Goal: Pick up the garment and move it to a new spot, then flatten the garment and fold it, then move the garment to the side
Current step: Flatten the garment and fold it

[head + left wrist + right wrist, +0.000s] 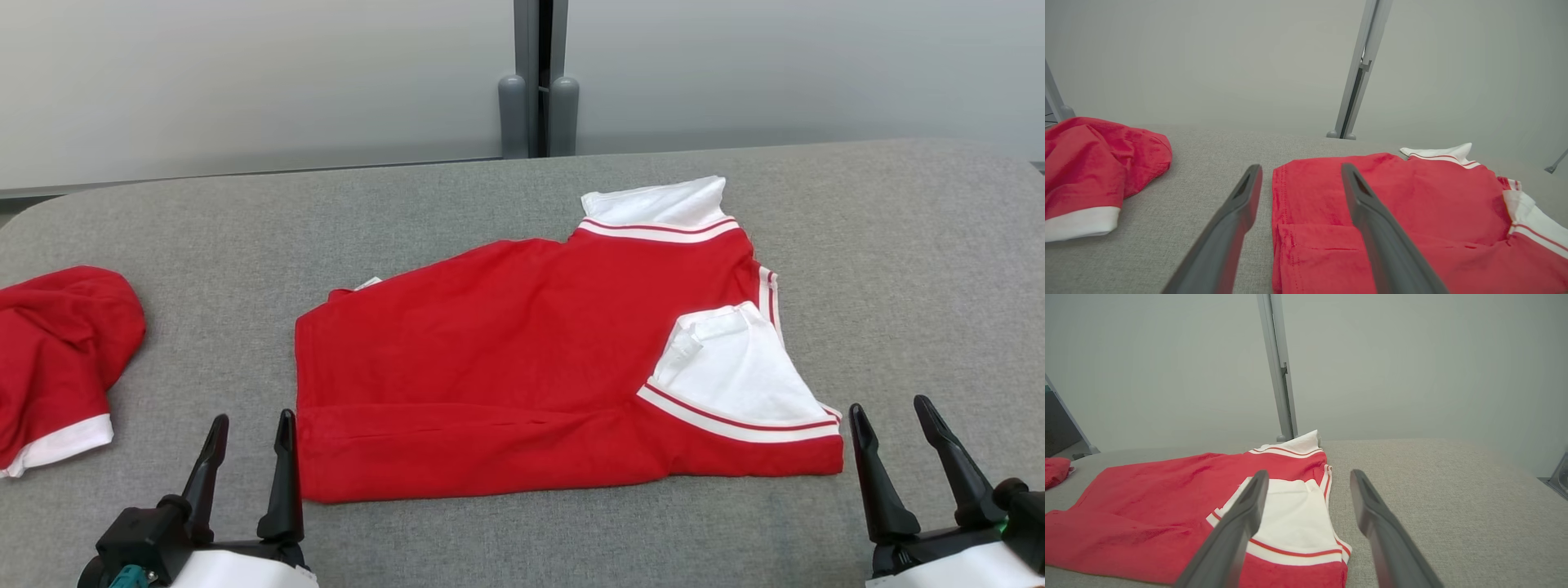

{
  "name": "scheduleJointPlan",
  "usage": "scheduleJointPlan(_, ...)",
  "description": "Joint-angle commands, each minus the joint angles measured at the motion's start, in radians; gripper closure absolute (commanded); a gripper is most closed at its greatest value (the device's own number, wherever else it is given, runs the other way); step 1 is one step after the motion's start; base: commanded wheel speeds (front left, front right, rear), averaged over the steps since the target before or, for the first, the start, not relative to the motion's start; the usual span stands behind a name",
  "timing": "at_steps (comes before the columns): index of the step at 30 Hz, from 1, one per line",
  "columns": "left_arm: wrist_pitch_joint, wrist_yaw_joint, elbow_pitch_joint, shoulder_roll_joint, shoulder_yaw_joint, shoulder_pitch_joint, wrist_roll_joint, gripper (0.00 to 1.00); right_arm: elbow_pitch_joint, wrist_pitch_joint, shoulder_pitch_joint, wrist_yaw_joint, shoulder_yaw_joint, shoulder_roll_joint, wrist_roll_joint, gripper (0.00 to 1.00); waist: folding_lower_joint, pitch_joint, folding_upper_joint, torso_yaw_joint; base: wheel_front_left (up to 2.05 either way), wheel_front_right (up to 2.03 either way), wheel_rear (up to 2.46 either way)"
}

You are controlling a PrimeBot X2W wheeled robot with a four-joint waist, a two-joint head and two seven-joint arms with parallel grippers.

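You see the red garment [506, 367] lying folded at the centre of the head view, on the grey padded table [914, 245]; its white sleeves show at its upper right and right. The left gripper [252, 418], at lower left, has its fingers spread and empty, just beside the garment's lower-left corner; the right gripper [889, 405], at lower right, likewise. A second red cloth [57, 359] lies at the left edge.
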Motion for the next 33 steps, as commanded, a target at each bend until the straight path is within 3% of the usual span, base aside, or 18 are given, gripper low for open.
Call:
scheduleJointPlan(1,-0.001,-0.009,0.007,0.001,0.009,0.007,0.010,0.00,-0.010,0.006,0.010,0.000,-0.006,0.002,-0.003,0.00,0.0000,-0.002,0.0000,-0.001,0.00,0.00,0.00)
scheduleJointPlan(17,0.003,-0.061,0.085,-0.032,0.021,-0.021,0.041,0.00,-0.011,0.029,-0.001,0.000,-0.021,0.004,-0.009,0.00,0.0000,0.026,0.0000,0.003,0.00,0.00,0.00)
scheduleJointPlan(33,0.035,-0.134,0.369,-0.096,-0.022,-0.135,-0.031,0.00,0.368,0.015,-0.155,0.000,0.062,-0.020,0.069,0.00,0.0000,0.152,0.0000,0.027,0.00,0.00,0.00)
